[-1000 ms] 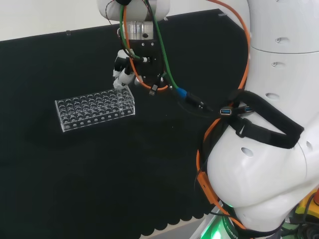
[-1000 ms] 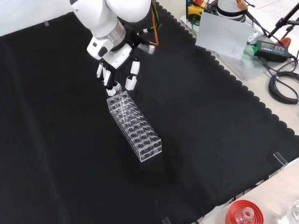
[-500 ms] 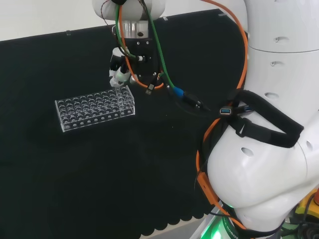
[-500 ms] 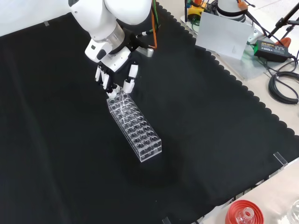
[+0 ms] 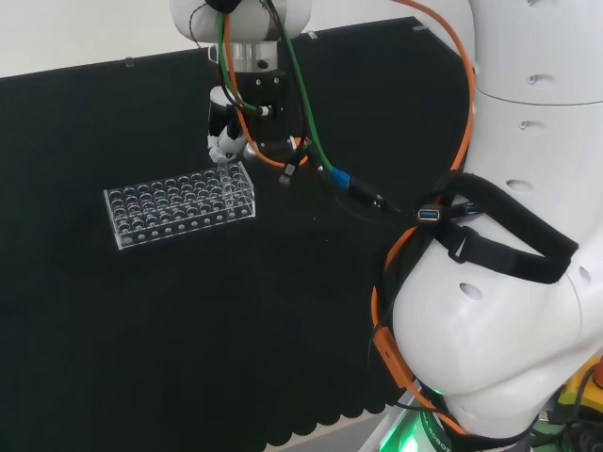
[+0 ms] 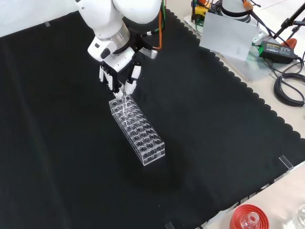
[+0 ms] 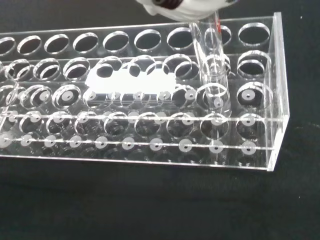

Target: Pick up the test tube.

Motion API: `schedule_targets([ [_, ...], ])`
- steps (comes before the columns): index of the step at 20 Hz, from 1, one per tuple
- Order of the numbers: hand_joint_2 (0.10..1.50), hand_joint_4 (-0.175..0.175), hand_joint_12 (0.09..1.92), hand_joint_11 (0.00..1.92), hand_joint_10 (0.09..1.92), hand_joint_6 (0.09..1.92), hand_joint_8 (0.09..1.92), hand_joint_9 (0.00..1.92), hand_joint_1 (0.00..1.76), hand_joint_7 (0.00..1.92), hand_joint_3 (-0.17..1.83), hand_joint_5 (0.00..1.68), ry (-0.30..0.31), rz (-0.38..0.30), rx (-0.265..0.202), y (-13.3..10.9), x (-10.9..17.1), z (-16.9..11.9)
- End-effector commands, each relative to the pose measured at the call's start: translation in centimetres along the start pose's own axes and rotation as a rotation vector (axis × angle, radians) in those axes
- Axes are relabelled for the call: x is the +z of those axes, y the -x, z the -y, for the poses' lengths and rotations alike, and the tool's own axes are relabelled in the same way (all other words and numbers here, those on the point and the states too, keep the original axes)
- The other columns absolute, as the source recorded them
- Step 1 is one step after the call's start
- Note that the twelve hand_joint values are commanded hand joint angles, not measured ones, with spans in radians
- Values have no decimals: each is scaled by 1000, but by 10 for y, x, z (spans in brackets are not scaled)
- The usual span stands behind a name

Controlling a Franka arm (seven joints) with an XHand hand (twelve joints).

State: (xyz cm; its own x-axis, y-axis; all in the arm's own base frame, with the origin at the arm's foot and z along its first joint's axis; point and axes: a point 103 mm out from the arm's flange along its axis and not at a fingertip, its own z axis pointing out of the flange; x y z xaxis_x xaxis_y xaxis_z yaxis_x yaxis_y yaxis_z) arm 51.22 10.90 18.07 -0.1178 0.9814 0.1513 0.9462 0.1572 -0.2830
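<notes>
In the front view the clear rack (image 6: 137,130) lies slantwise on the black-clothed table (image 6: 57,143), and the hand (image 6: 119,76) hangs over its upper, far end with its fingers (image 6: 134,79) drawn in close together toward a point just above the end holes. The wrist view gives the detail: a clear test tube (image 7: 211,65) stands upright in the rack (image 7: 150,100), one hole in from the end wall, its lower part seated in the holes and its top running up under the blurred white of the hand (image 7: 185,6). The fingers look gathered narrowly about the tube's top, though whether they actually pinch it I cannot tell.

Doing this step well is, I judge, a matter of a straight pull: make sure the tube's top is caught on opposite sides, then lift along the tube's own axis (any tilt would jam the glass against the hole rims and drag the light rack with it).

At the front view's right the cloth's scalloped edge (image 6: 248,95) lies well apart from the work.
</notes>
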Motion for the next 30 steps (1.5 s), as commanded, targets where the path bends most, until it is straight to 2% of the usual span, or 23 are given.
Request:
schedule_targets([
  [1,999,-175,1185,916,386,502,522,1300,1398,1396,-69,1229,41,43,11,-4,-4,0],
  [3,1026,-175,1123,986,338,461,548,1311,1416,1410,-140,1251,50,52,16,-4,-5,0],
  [8,1044,-175,1035,1074,372,374,642,1311,1424,1395,-175,1250,66,52,13,-6,-6,0],
  [17,1034,-175,990,1107,291,228,619,1358,1428,1409,-175,1318,83,32,-2,-9,-12,6],
  [21,991,-175,1000,1096,531,319,766,1243,1420,1318,-15,1224,98,27,-1,-9,-18,12],
  [30,992,-175,1007,1092,596,377,817,1213,1418,1290,2,1189,134,47,-7,-6,-41,20],
])
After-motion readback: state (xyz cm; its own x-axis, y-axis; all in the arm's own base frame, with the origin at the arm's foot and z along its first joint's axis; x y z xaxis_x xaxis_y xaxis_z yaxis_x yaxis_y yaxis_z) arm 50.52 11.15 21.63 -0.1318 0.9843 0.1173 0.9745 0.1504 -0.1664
